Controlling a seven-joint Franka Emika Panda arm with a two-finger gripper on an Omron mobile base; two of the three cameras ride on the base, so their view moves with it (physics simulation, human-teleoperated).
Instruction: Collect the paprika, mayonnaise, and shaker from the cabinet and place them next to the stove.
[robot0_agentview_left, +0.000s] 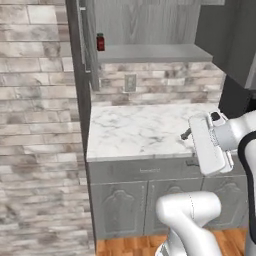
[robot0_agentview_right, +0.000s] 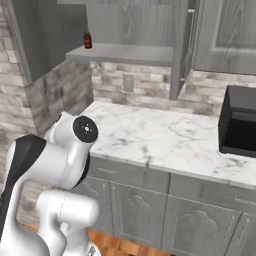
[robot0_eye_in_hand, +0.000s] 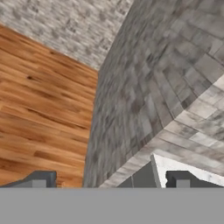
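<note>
The paprika is a small dark-red jar standing at the left end of the grey shelf of the open cabinet. In the right base view the paprika sits on the same cabinet shelf. My gripper is open, its two dark fingertips set wide apart with nothing between them. It hangs near the counter's right front edge, far below the shelf, and looks down past a counter corner at the floor. The mayonnaise, the shaker and the stove are out of view.
A white marble counter runs under the cabinet, with grey doors below it and a brick backsplash with an outlet. A black boxy appliance stands at the counter's right end. Wooden floor lies beside a brick wall.
</note>
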